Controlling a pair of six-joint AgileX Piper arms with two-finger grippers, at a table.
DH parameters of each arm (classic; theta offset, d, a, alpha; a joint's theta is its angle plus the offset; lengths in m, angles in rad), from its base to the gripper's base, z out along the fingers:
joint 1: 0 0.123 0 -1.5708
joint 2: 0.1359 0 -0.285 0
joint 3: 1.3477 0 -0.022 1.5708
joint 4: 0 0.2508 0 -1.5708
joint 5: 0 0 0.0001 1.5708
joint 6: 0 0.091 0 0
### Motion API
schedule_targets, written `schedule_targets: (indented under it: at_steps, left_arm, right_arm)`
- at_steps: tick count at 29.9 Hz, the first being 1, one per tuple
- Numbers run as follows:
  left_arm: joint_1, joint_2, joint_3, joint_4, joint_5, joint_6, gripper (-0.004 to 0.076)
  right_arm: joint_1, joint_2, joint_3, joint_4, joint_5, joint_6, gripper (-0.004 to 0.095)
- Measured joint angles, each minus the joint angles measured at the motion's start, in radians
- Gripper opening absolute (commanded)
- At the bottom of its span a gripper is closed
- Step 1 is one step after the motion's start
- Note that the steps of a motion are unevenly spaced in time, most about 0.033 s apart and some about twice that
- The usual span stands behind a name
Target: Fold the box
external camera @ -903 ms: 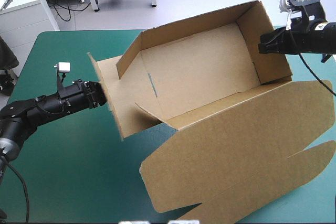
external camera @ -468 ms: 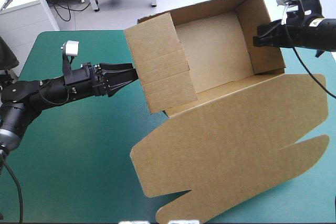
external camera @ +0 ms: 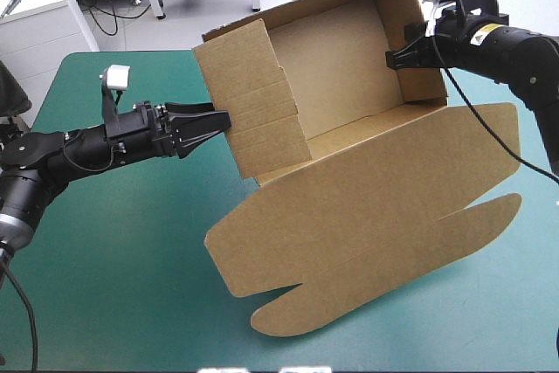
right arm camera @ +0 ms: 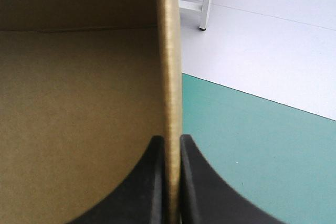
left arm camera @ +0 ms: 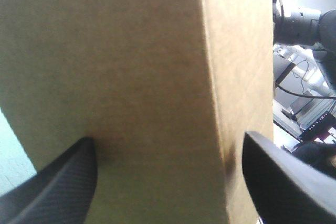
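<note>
Teal-green cover [external camera: 113, 286] spans the tabletop. Its widest bare stretch runs from 6 to 9 o'clock, under and below the left arm, and a narrower bare strip lies at 4 o'clock. The brown cardboard box [external camera: 341, 67] stands as an open tray toward 1 o'clock, its far wall reaching past the tabletop's far edge at 12. Its flat brown lid [external camera: 376, 224], with two rounded tabs on the outer edge, spreads from the tray toward 5 o'clock. The tray's short end wall [external camera: 253, 102] at 10 o'clock stands raised. The black-fingered left hand [external camera: 218, 122] comes in from 9 o'clock with its fingers spread wide, tips right at that wall's outer face beside a corner. The black-fingered right hand [external camera: 397, 57], at 2 o'clock, is clamped on the edge of the opposite end wall [right arm camera: 169, 77], one finger inside the tray and one outside.
</note>
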Motion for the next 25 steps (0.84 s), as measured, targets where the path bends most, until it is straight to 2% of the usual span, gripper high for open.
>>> schedule_targets:
  at_steps: [5, 11, 15, 19, 21, 25]
  left_arm:
    - [-0.005, 0.000, -0.007, 0.037, -0.043, -0.016, 0.0541]
    - [-0.087, 0.001, -0.080, 0.153, -0.219, -0.075, 0.0541]
    - [-0.160, 0.003, -0.167, 0.268, -0.345, -0.162, 0.0541]
    - [-0.229, 0.026, -0.254, 0.411, -0.386, -0.290, 0.0540]
    - [-0.256, 0.044, -0.291, 0.474, -0.397, -0.349, 0.0525]
    - [-0.305, 0.078, -0.367, 0.634, -0.427, -0.492, 0.0437]
  right_arm:
    - [0.007, 0.000, 0.000, -0.038, -0.008, 0.038, -0.0013]
    - [0.008, 0.000, 0.000, -0.094, -0.039, 0.079, -0.0013]
    - [0.008, 0.000, 0.000, -0.104, -0.052, 0.100, -0.0013]
    - [0.008, 0.000, 0.000, -0.108, -0.067, 0.114, -0.0012]
    - [0.008, 0.002, 0.000, -0.114, -0.071, 0.120, -0.0013]
    - [0.008, 0.008, 0.000, -0.129, -0.072, 0.137, -0.0012]
